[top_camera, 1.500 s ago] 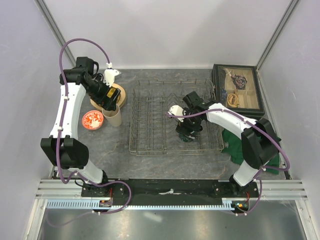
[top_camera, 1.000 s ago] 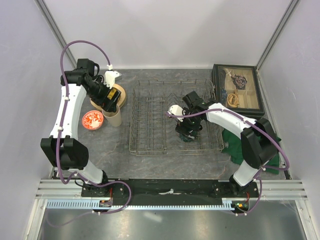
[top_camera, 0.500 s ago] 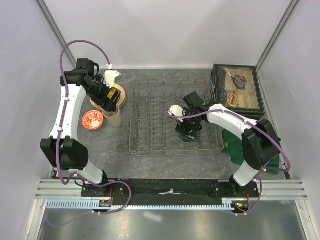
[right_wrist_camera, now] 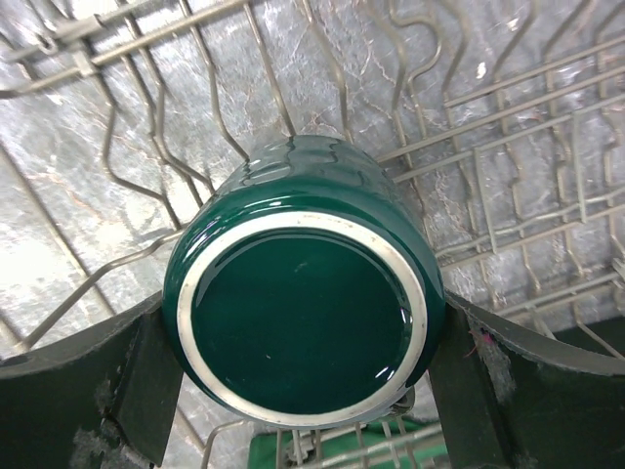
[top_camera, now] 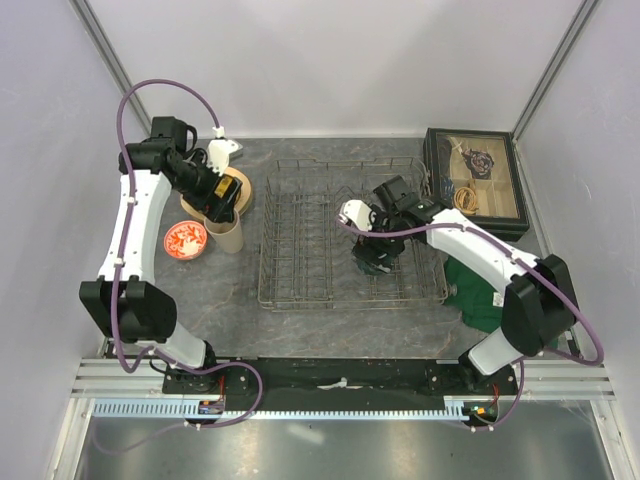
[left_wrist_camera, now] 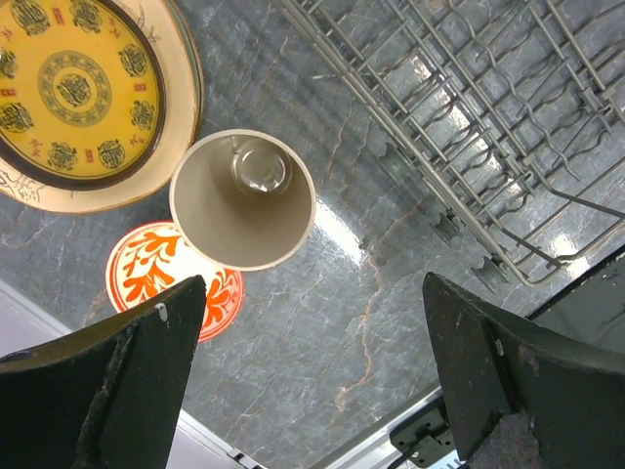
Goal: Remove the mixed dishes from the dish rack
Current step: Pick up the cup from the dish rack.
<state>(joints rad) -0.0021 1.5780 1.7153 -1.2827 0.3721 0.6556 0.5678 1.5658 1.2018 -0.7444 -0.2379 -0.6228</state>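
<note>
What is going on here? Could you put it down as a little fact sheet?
Rack: grey wire dish rack, mid-table
Still in rack: dark green mug, bottom up
Right gripper: holding the mug, fingers on both sides
Left gripper: open, holding nothing, above the tumbler
Left of rack: beige tumbler, upright; gold patterned plate; red-and-white bowl

Plate (left_wrist_camera: 83, 93) upper left of left wrist view: yellow centre with dark round medallions, dark ring, beige rim. Tumbler (left_wrist_camera: 242, 198) plain beige inside. Bowl (left_wrist_camera: 171, 283) lower left: orange-red with white leaf scrolls. Mug (right_wrist_camera: 305, 322) centre of right wrist view: glossy dark green, cream ring on base. Rack (top_camera: 340, 235) grey wire. Table (left_wrist_camera: 322, 322) grey marbled with pale veins. Cloth (top_camera: 480, 300) green.
</note>
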